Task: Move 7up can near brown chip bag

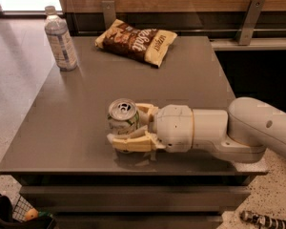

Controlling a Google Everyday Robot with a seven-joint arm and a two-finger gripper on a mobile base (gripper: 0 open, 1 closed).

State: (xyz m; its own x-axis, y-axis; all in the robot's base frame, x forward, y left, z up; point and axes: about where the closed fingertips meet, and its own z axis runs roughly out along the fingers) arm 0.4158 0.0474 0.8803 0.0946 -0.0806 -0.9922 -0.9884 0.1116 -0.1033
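Observation:
The 7up can (122,119) is held upright just above the grey table (190,75), near its front edge. My gripper (126,124) reaches in from the right with one cream finger (131,141) in front of the can and the other behind it, both against the can. The brown chip bag (136,42) lies flat at the table's far side, well beyond the can.
A clear plastic water bottle (60,39) stands at the table's far left corner. A wooden wall with metal brackets (248,20) runs behind the table. Small items lie on the floor at the lower left (9,213) and lower right (264,219).

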